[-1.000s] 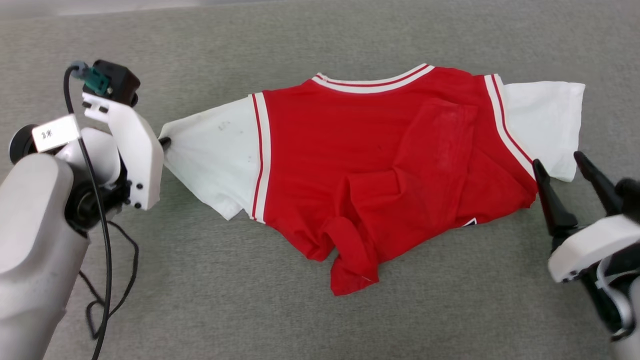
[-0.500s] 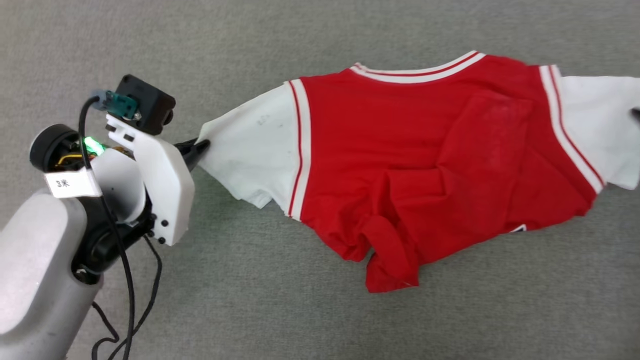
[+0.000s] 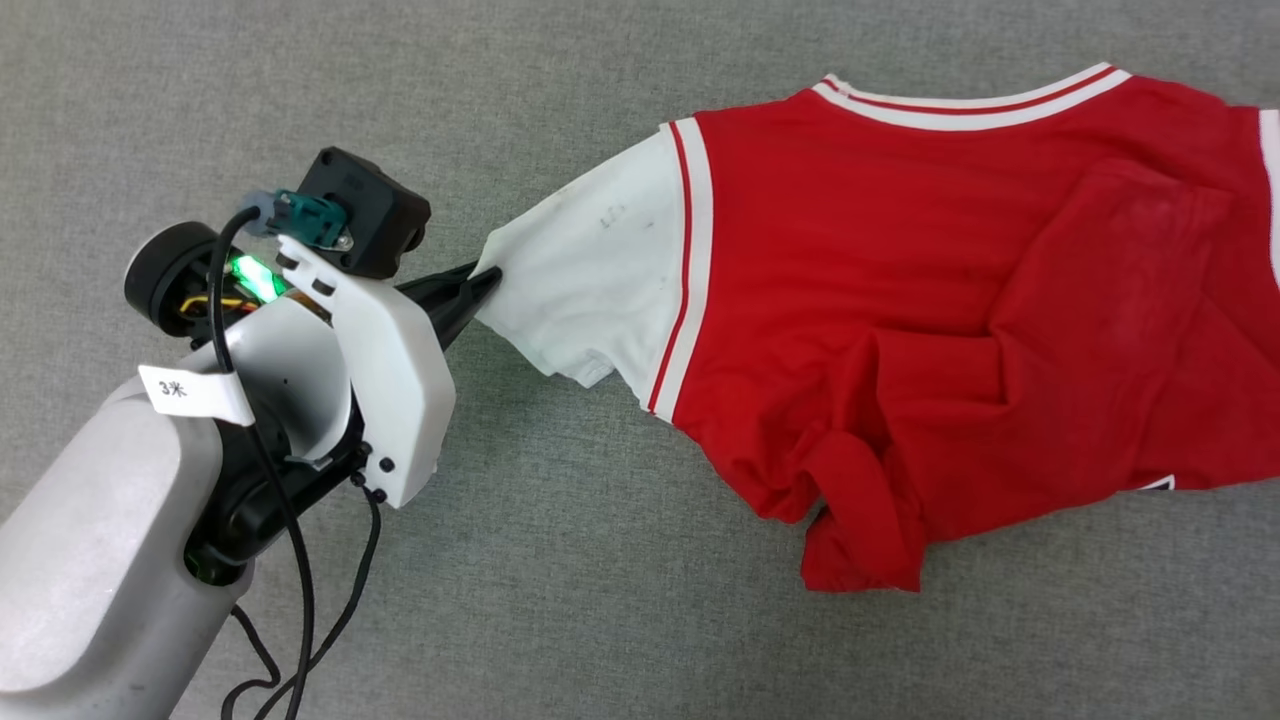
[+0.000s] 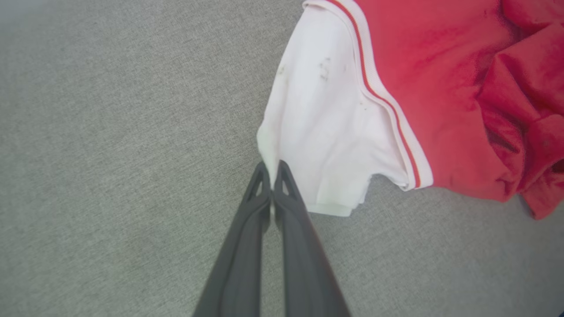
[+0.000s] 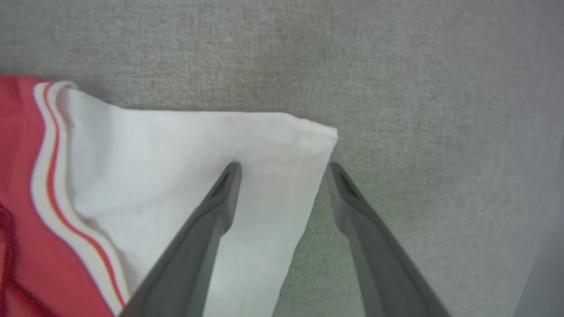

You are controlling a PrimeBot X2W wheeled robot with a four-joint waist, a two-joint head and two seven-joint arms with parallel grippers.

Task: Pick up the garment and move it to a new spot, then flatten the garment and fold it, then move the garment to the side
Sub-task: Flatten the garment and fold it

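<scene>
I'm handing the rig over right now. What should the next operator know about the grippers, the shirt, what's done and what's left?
The left gripper is shut on the outer edge of one white sleeve.
The right gripper is open, its fingers astride the outer edge of the other white sleeve, gripping nothing.
The garment lies on the grey surface, plain red face up, collar away from the robot, both sleeves out sideways.
Done: upper part roughly spread.
Left: the lower part is bunched and folded over; flatten it, fold, then move the garment aside.
</scene>
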